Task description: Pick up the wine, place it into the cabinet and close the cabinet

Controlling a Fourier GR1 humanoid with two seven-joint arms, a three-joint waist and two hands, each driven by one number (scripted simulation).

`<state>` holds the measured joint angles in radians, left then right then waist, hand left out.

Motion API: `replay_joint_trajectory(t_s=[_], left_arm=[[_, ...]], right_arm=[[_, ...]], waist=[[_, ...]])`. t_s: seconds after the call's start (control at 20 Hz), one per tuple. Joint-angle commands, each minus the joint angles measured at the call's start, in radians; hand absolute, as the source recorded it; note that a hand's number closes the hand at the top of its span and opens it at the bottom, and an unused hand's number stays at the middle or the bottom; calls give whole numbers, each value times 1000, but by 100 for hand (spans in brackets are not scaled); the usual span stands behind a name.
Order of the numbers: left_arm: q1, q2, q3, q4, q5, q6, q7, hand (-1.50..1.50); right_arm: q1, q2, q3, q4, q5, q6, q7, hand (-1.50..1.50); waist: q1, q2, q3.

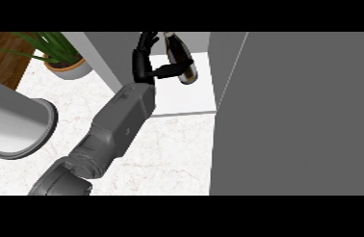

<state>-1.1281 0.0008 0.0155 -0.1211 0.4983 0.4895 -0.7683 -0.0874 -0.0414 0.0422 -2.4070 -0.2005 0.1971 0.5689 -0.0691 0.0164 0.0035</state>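
Wine bottle, at twelve o'clock inside the open cabinet, long axis running roughly twelve-to-six, slightly tilted, neck toward twelve. The left hand is open beside it, thumb stretched across its body. Probably rigid, smooth, breakable glass; best gripped mid-body. Right hand unseen.

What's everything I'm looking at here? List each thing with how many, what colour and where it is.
wine bottle: one, dark with a pale sheen, inside the open cabinet, beside the open hand.
cabinet: one, grey walls with a white floor, top middle.
cabinet door: one, grey, open, filling the right side.
potted plant: one, green leaves in a grey pot, top left.
round grey object: one, at the left edge, cut off by the view; I cannot tell what it is.
counter: one, white marble, lower middle.
left hand: one, black on a grey forearm, open, thumb stretched across the bottle.
right hand: not in view.
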Motion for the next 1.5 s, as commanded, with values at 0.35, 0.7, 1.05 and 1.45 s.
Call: replay_joint_trajectory(t_s=[0.35, 0.7, 1.05, 1.45], left_arm=[[37, 19, -2, 40, -33, 44, -43, -150], [51, 11, 27, 26, -20, 24, -77, -150], [81, 46, 27, 23, -31, -83, -98, -150], [138, -1, 8, 15, -38, -165, -148, -150]], right_arm=[[14, 2, 30, -80, -27, -6, 35, -150], [9, -23, -3, -74, -67, 4, 47, -150], [41, 13, 80, -91, -5, -8, 22, -150], [80, -18, 27, -110, -41, 14, 12, -150]], waist=[[-8, 10, -5], [0, 7, -5], [-1, 7, -5], [7, -2, -4]])
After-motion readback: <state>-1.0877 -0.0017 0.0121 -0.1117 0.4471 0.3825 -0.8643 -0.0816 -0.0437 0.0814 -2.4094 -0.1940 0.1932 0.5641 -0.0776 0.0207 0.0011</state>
